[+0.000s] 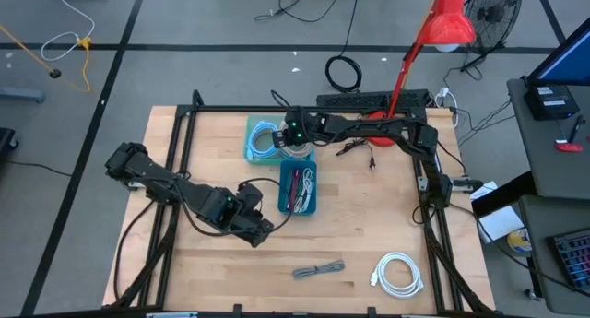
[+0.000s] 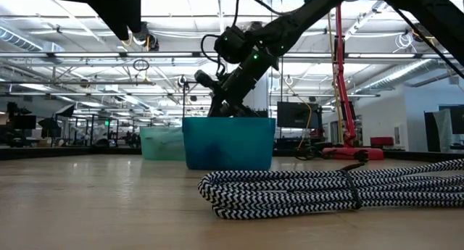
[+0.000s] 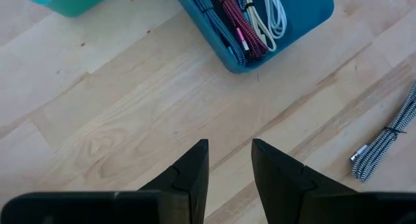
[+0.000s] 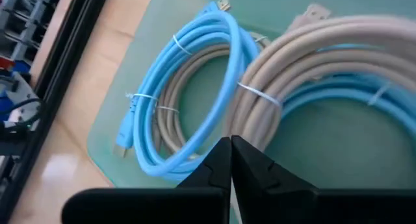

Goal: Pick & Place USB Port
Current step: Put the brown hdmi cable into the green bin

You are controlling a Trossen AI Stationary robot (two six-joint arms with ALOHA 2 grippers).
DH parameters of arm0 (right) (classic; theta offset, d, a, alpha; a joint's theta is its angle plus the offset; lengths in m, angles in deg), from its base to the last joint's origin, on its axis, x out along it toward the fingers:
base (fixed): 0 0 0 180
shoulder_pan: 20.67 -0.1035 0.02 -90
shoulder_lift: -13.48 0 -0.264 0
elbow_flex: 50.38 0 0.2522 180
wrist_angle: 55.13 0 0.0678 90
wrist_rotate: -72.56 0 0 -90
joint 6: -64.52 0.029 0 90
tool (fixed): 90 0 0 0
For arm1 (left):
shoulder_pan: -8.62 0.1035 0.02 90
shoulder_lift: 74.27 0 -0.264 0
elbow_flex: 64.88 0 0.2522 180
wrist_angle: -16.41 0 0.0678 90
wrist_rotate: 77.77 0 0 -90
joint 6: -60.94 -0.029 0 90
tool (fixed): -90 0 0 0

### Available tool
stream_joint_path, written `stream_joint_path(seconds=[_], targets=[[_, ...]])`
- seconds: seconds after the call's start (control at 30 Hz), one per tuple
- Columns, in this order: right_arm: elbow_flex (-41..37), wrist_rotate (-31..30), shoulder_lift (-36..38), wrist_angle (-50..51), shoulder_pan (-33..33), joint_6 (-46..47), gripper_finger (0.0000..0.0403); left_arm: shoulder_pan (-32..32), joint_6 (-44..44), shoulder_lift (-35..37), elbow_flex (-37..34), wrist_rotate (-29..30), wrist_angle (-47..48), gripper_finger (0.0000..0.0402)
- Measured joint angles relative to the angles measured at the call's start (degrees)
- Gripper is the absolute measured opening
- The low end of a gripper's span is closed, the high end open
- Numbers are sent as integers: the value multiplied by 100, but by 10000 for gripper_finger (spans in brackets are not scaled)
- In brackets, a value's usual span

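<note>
A: High view. Right gripper [image 1: 293,134] over the pale green bin [image 1: 251,152] of coiled cables at the table's [image 1: 369,235] far side; left gripper [image 1: 263,233] high over bare wood, just beside the blue bin [image 1: 313,206]. Still loose: braided cable [image 1: 319,270] and white cable [image 1: 398,272], near the front edge.

B: Low view. Braided cable [image 2: 326,192] across the foreground; blue bin [image 2: 229,143] behind, right arm above it.

A: Left wrist view. Fingers [image 3: 195,165] parted a narrow way, nothing between; blue bin [image 3: 305,23] and its cables ahead, braided cable [image 3: 383,139] off to one side.

B: Right wrist view. Fingers [image 4: 218,164] pressed together, empty, above a light blue cable [image 4: 214,74] and a grey cable [image 4: 312,55].

A: Advice, as judgement: open wider before descending; centre over the braided bundle near its tie; close across the whole coil, not one strand; lift straight before carrying to a bin.
</note>
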Motion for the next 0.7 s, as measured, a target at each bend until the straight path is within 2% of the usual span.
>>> stream_joint_path(seconds=[0.17, 0.47, 0.7], targets=[[2, 35, -95, 240, -63, -35, 0, 0, 11, 0, 0, -21, 4, 117], [9, -653, -32, 859, -72, -412, 0, 0, 9, 0, 0, -29, 30, 117], [11, -835, -32, 1249, -42, -650, 0, -74, 12, 0, 0, -19, 99, 117]])
